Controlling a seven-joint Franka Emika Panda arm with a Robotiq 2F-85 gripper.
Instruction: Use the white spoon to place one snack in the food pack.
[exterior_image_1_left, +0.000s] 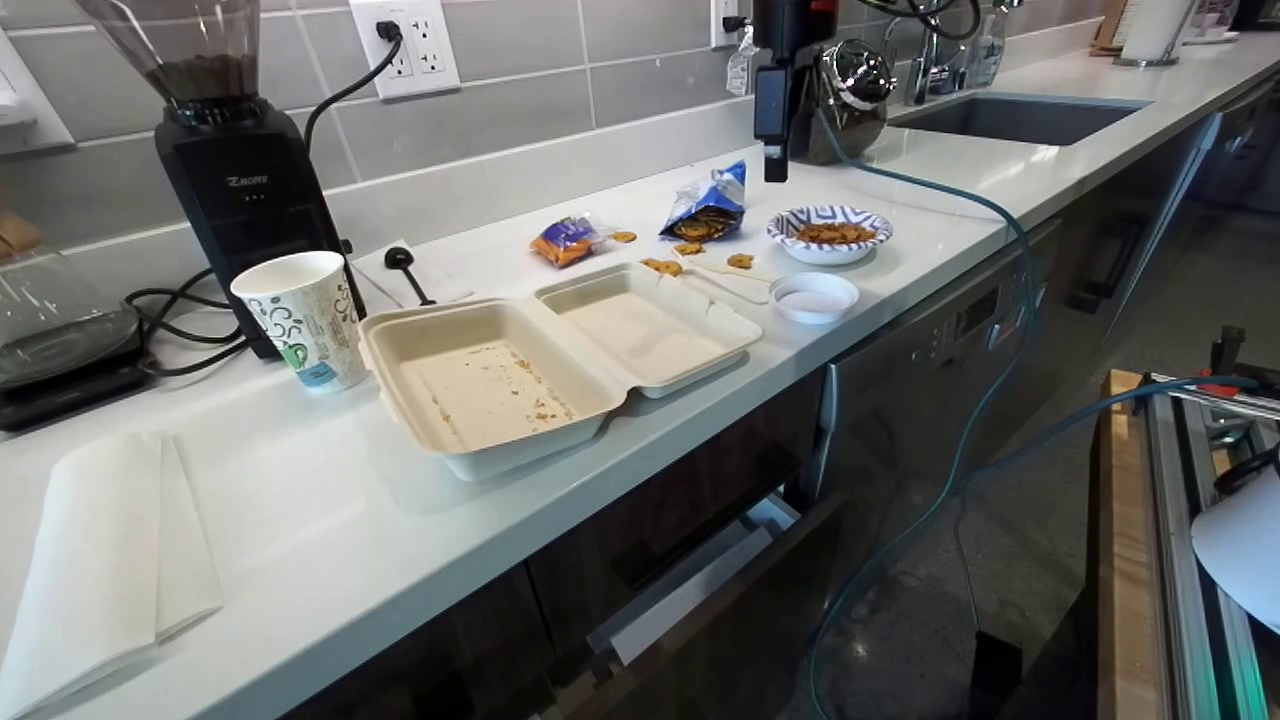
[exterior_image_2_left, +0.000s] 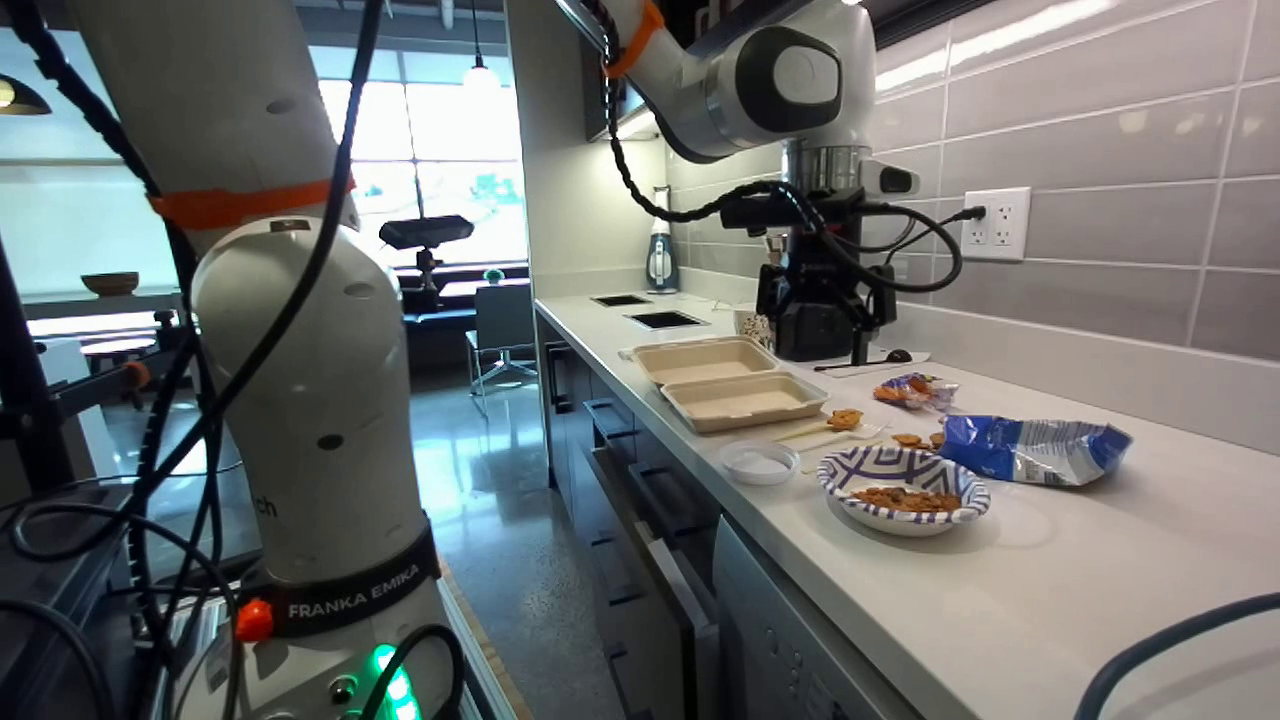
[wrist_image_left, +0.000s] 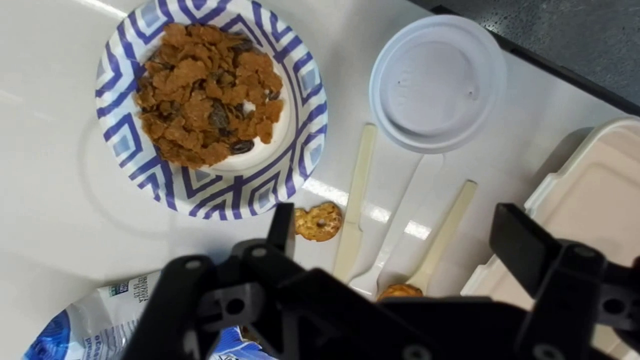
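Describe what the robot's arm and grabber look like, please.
The arm is white and rounded, with orange bands, black cables and a black collar reading FRANKA EMIKA; a green light glows below that. The fingers are black and blocky, on black linkages studded with round grey bolts.

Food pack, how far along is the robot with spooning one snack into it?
Done so far, by the look of it: the food pack lies open, and a snack seems to rest on the head of the pale spoon. In hand: nothing; the gripper stands open. Left to do: likely gripping the spoon, carrying the snack over and tipping it in, since only crumbs show inside the food pack.
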